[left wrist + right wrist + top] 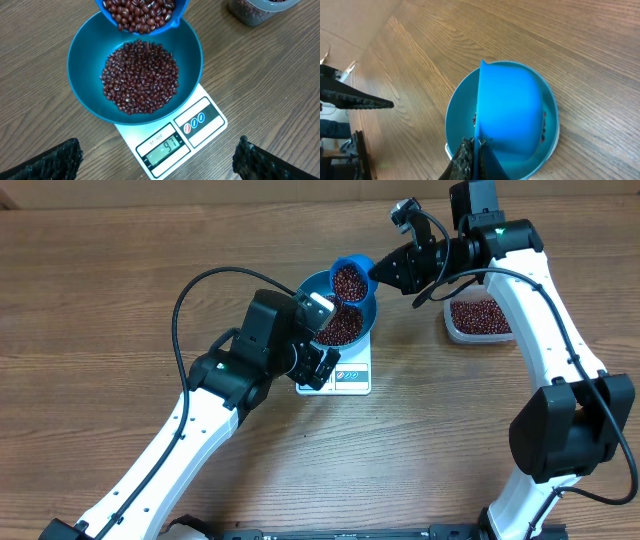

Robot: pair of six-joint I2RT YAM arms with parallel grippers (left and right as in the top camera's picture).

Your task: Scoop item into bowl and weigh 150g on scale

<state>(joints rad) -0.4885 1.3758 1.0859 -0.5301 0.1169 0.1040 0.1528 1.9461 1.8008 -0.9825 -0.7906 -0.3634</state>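
The right gripper (476, 159) is clamping its fingers on the blue scoop (350, 278) (full of beans (137, 15)), holding it above the bowl (85, 50) sitting on the scale (200, 117) at mid-frame overhead. The left gripper (157, 167) is hovering, fingers (55, 160) spread wide, touching nothing.

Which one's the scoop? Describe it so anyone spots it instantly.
Find the white scale at the table's middle, with the blue bowl on it. The scoop hangs over the bowl's far rim: smaller, brighter blue, full of beans, held by the right gripper.
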